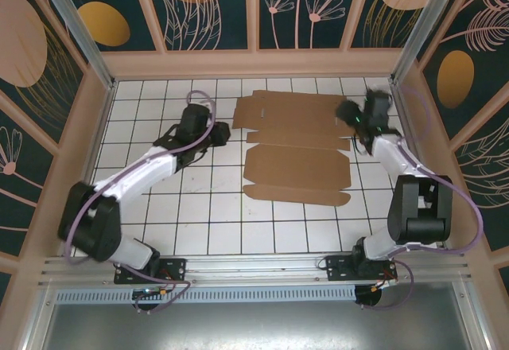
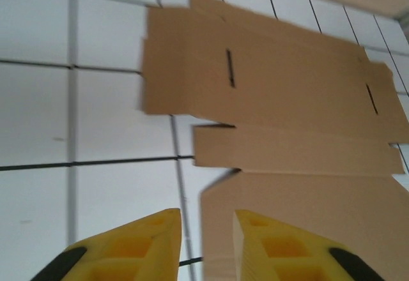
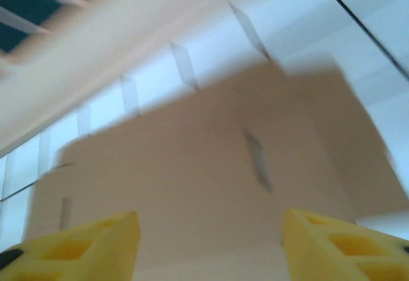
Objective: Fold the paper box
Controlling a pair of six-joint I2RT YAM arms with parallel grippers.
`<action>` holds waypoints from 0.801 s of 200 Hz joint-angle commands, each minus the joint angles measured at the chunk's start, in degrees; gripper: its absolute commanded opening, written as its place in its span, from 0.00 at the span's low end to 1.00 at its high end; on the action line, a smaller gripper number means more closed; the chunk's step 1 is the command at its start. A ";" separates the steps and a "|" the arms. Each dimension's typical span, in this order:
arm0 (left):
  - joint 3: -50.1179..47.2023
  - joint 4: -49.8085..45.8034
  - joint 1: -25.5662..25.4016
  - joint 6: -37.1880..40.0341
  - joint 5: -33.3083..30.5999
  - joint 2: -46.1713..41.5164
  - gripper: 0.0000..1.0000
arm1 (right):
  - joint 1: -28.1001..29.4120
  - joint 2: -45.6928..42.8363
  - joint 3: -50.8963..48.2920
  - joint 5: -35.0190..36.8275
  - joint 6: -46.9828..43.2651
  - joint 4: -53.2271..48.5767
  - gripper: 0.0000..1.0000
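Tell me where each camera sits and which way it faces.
Top external: above, behind the arms, looking down at the table, flat paper box, left gripper and right gripper.
Left wrist: low over the tiles, facing the box's left edge; own yellow fingers at bottom.
Right wrist: over the box, facing across it toward a wall; own fingers spread wide.
All three share the box.

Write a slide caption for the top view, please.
Left gripper and right gripper flank the unfolded paper box on white tiles.
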 commanded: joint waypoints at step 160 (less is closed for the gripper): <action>14.19 -1.82 -8.49 1.78 14.01 34.15 0.00 | -10.68 17.12 -13.99 -20.18 38.51 40.42 0.84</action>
